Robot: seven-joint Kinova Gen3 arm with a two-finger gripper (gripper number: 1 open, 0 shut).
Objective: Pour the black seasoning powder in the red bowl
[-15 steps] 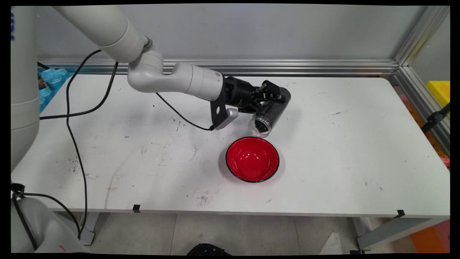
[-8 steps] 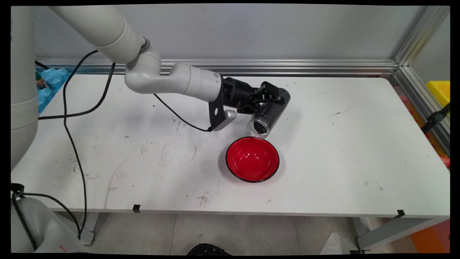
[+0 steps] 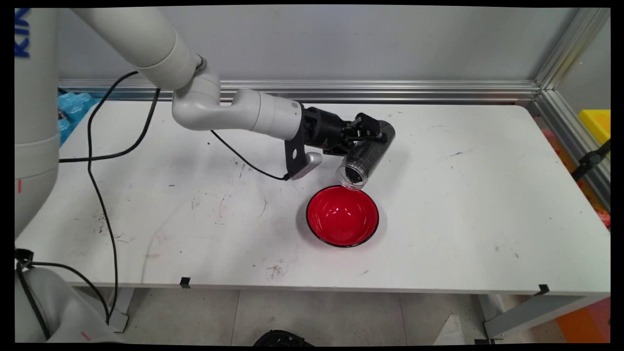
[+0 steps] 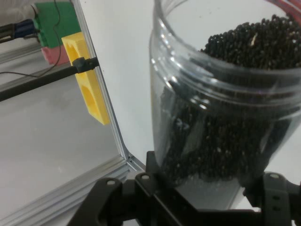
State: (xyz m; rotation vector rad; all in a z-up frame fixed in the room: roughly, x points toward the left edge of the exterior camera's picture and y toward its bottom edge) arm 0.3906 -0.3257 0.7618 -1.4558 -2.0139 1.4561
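Note:
My gripper (image 3: 366,131) is shut on a clear plastic jar (image 3: 365,155) filled with small black beads. The jar is tipped steeply, its open mouth (image 3: 352,176) pointing somewhat up and toward the near side, just above the far rim of a red bowl (image 3: 342,216) with a black edge. The bowl stands on the white table (image 3: 463,195) and its inside shows bare red. In the hand view the jar (image 4: 221,122) fills about the right half of the frame above the fingers, and the beads (image 4: 249,42) have slid up to its mouth.
A black cable (image 3: 102,195) hangs from the arm across the table's left part. An aluminium rail (image 3: 390,90) runs along the back edge and down the right side. A yellow block (image 4: 89,84) sits beyond that rail.
The jar has tipped a little further and its mouth has come slightly closer to the bowl's far rim. The bowl has not moved.

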